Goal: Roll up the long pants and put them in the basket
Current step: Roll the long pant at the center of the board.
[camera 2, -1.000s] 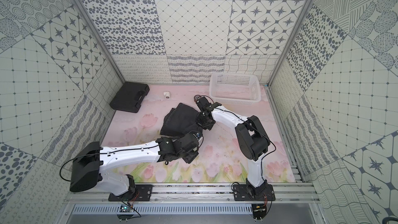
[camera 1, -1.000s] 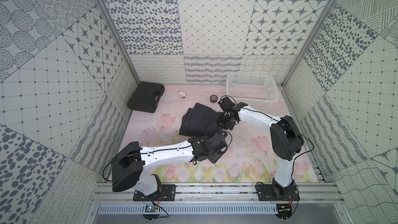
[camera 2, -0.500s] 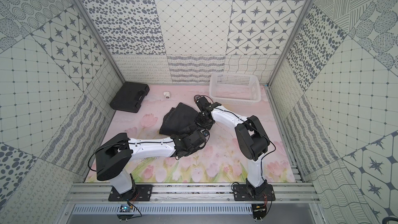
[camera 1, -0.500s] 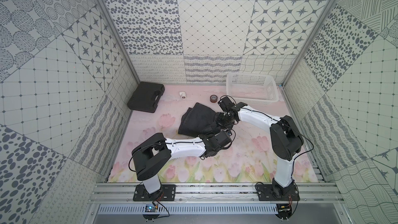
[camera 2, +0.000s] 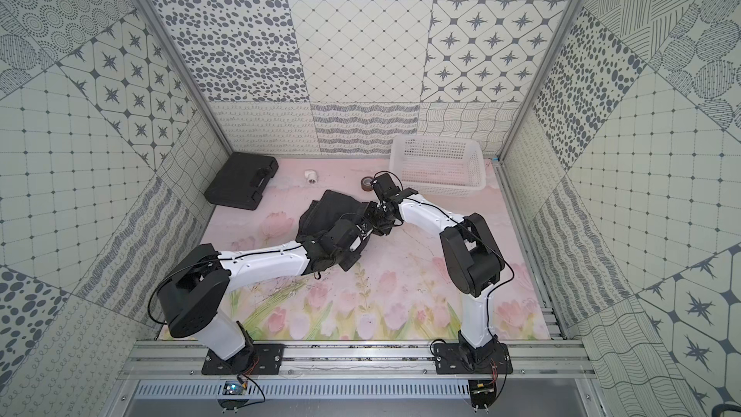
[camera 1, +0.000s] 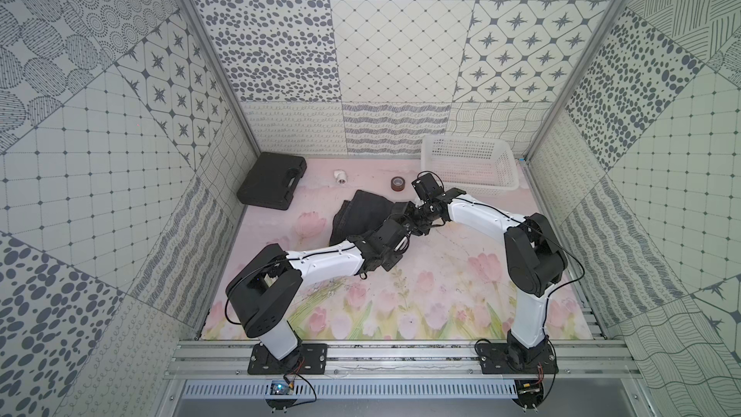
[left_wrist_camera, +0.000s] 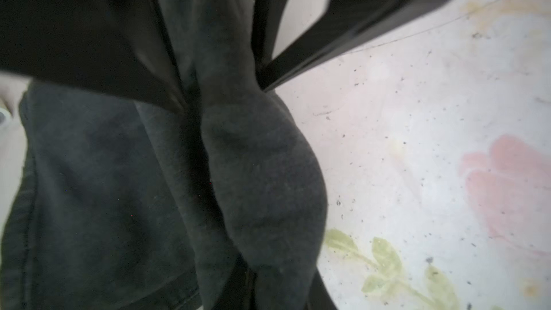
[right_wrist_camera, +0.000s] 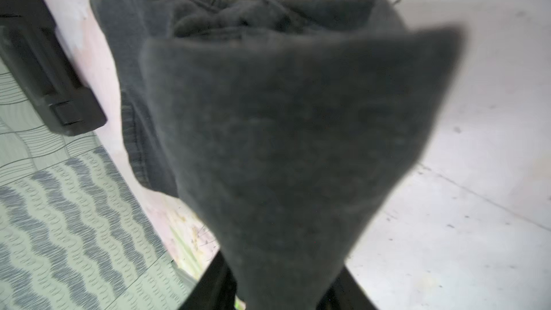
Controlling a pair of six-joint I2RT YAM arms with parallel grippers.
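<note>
Your left gripper (camera 1: 399, 230) has come forward since a second ago, off the bare mat (camera 1: 441, 294) and up to the near edge of the pants (camera 1: 363, 214). It now sits just beside the right gripper (camera 1: 409, 215), and the left elbow has swung in toward the middle with it. The right gripper has hardly shifted.

Look at the left wrist view. A thick fold of the pants (left_wrist_camera: 262, 174) runs up between the left fingers (left_wrist_camera: 74, 25), and they pinch it where it narrows. In the right wrist view a cone of the pants (right_wrist_camera: 298, 144) rises off the mat into the gap between the right fingers (right_wrist_camera: 211, 290). That picture is blurred, so you cannot tell whether those fingers clamp the fabric or only stand around it.

In both top views the rest of the pants lies bunched on the mat. It spreads away from the two grippers toward the case (camera 1: 270, 184) but stays apart from it. The tape (camera 1: 397, 184) sits near the right gripper, on its far side from the left one. The fitting (camera 1: 341, 177) lies beyond the pants from both grippers. The basket (camera 1: 461, 154) stands behind the right gripper, clear of the pants.
</note>
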